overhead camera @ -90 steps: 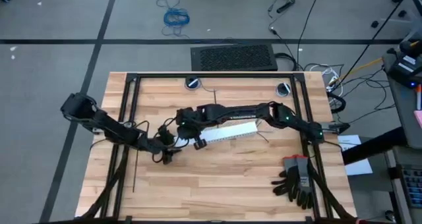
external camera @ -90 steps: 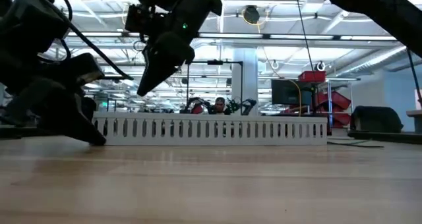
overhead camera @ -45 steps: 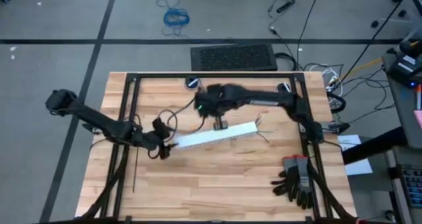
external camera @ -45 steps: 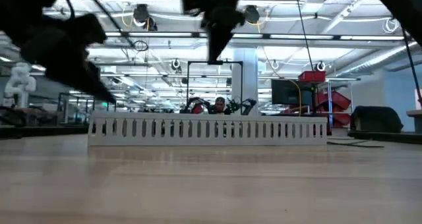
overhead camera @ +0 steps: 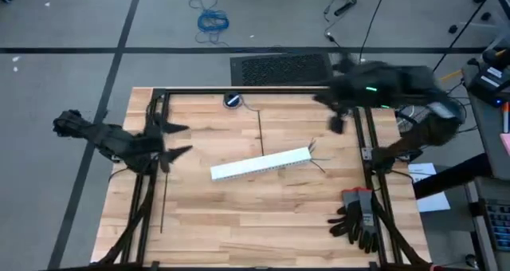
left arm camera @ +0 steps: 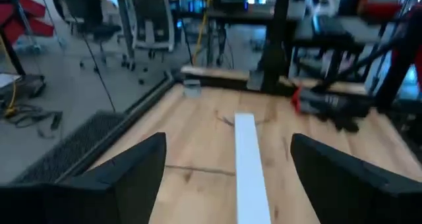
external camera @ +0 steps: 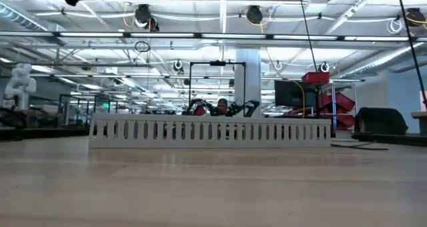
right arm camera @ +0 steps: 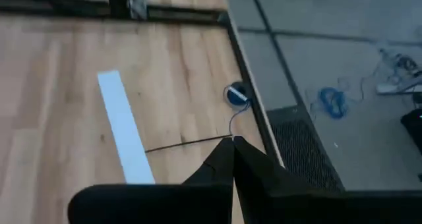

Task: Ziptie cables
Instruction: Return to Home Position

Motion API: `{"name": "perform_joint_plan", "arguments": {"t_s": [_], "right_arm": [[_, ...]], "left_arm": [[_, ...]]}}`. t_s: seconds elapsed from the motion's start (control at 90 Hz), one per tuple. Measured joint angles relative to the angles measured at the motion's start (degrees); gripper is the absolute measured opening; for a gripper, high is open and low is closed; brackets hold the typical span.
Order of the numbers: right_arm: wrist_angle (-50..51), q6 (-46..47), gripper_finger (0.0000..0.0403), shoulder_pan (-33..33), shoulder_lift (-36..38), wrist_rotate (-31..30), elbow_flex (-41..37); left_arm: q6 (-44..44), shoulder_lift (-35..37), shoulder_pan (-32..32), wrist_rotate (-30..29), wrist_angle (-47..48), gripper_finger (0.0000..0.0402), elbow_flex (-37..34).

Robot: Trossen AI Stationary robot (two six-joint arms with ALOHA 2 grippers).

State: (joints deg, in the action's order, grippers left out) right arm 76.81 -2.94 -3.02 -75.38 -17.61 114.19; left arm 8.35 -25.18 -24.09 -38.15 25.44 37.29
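While both arms hung over opposite edges of the table (overhead camera: 239, 223), the white slotted duct (overhead camera: 261, 164) lay slanted near its middle with its cover on, touched by neither gripper. The cables sat inside it, and only a few thin ends (overhead camera: 315, 161) poked from the duct's right end.

1 ziptie (overhead camera: 260, 132) lay straight on the wood just behind the duct. A 2nd ziptie (overhead camera: 162, 201) lay well apart from it, beside the left frame bar.

The left gripper (overhead camera: 188, 138) hovered over the table's left side, released, with its 2 fingers spread wide and nothing between them. The right gripper (right arm camera: 232, 145) was raised near the far right corner, its 2 fingers clenched together on nothing. A pair of dark gloves (overhead camera: 357, 215) rested by the near right corner.
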Motion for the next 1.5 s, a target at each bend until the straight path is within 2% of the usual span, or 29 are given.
{"name": "perform_joint_plan", "arguments": {"t_s": [0.167,0.344,0.478,0.633,0.767,0.944,1.144,1.289,1.411,1.5], "right_arm": [[-13.42,4.67,0.0011,1.14,20.99,-0.48,-26.64],[-37.51,9.33,0.0055,1.21,42.94,2.12,-58.47],[-53.54,13.25,0.0086,1.28,50.34,6.41,-77.53],[-73.44,15.36,0.01,1.32,51.66,10.12,-93.21],[-82.62,14.83,0.01,1.64,51.17,10.1,-100.73],[-85.65,12.78,0.01,2.85,52.17,8.51,-103.05],[-86.75,9.43,0.01,3.9,56.48,6.65,-104.68],[-92.76,9.3,0.01,3.88,59.5,7.08,-109.5],[-96.25,10.39,0.01,3.88,60.16,7.32,-112.94],[-95.06,10.74,0.01,3.88,59.99,7.2,-113.59]], "left_arm": [[0.75,3.18,0.0,-0.39,0.74,0.0321,-3.09],[2.21,5.44,0.0,-0.46,0.34,0.0321,-7.17],[4.03,7.9,-0.05,1.15,-2.88,0.0322,-11.8],[4.9,13.59,-0.05,3.06,-7.99,0.0322,-18.24],[5.32,18.38,-0.05,2.85,-9.05,0.0322,-22.5],[5.96,24.97,-0.05,2.18,-8.47,0.0322,-26.97],[6.35,25.17,-0.06,0.99,-11.72,0.0322,-30.74],[6.02,25.17,-0.07,0.64,-12.08,0.0322,-31.4],[5.18,25.17,-0.07,0.53,-12.03,0.0322,-31.31],[4.8,25.17,-0.07,-0.45,-13.29,0.032,-32.38]]}}
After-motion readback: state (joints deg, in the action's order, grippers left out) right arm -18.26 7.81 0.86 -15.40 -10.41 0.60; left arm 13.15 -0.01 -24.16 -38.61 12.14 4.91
